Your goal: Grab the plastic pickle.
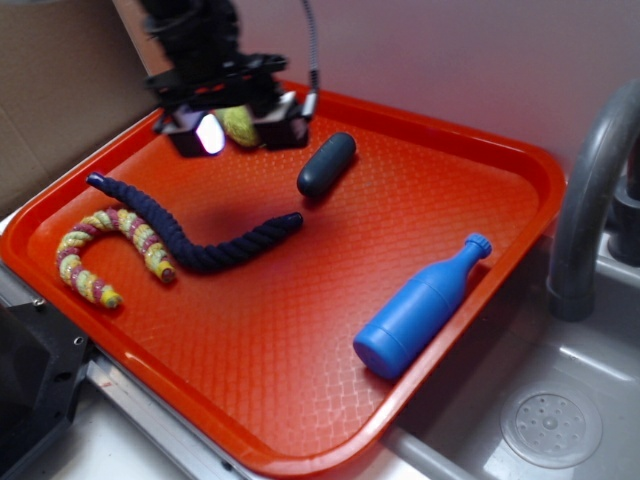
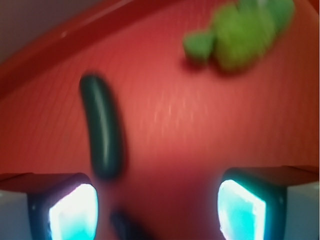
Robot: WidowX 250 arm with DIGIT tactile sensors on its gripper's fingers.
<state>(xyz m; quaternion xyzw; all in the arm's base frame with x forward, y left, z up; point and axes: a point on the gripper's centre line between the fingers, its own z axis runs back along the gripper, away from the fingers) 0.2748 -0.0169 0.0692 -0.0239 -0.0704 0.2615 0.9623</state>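
Hovering my gripper (image 1: 232,128) near the far left corner of the orange tray (image 1: 300,400), I have its fingers spread wide with nothing between them, glowing pads (image 2: 75,212) framing bare tray floor in the wrist view. The plastic pickle (image 1: 326,164) lies flat on the tray just to the side of the gripper, apart from it, and shows in the wrist view (image 2: 102,127) as a dark capsule running lengthwise ahead of one pad. I judge the open stance suits the job: the pickle is narrow enough to slip between the fingers once I shift over it and come down across its short axis. A fuzzy green plush toy (image 1: 240,125) sits right by the gripper (easy to nudge by mistake). The blue bottle (image 1: 420,308) and dark rope (image 1: 190,240) lie well apart.
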